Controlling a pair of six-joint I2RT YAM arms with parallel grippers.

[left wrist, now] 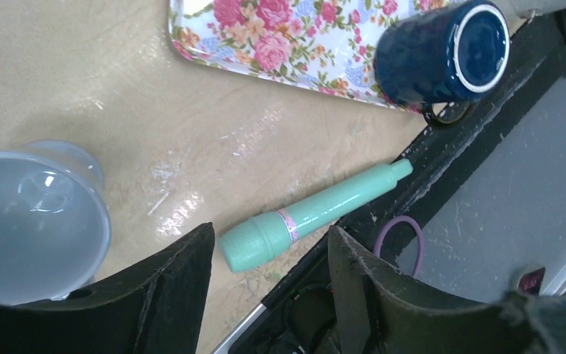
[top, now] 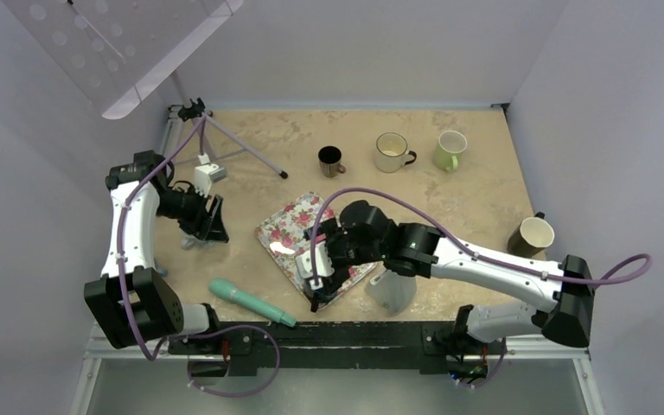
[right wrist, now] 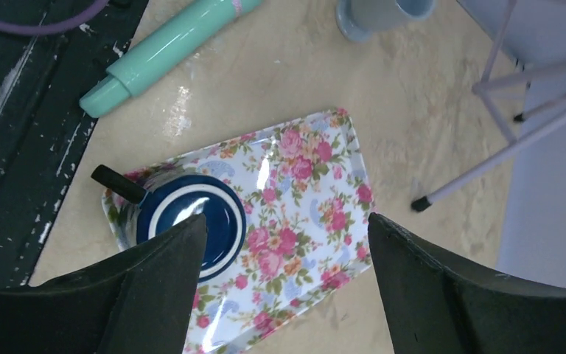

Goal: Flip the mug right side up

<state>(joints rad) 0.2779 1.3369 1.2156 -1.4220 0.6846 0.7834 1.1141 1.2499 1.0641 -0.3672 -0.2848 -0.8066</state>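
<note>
Mint-green plastic cylinder: lies flat by the table's near edge, left of the tray and apart from it.
Clear plastic tumbler: near edge, just right of the tray, partly under the right arm.
Dark blue glazed mug: upside down, its white-ringed base facing up; stands on the tray's corner nearest the table edge.
Rose-patterned rectangular tray: flat on the table, set at an angle, mid-table.
Right gripper: hangs over the tray, jaws spread wide and grasping nothing. One finger overlaps the mug in the wrist view; I cannot tell whether it touches.
Left gripper: over bare table left of the tray, jaws parted and empty.
Pale blue-grey cup: upright on the table, just beside the left gripper.
Olive mug with cream inside: near the table's right edge, well apart from the tray.
Black mug, cream mug, light green mug: a row toward the far edge, mouths in view.
Lilac tripod: stands at the far left corner.
</note>
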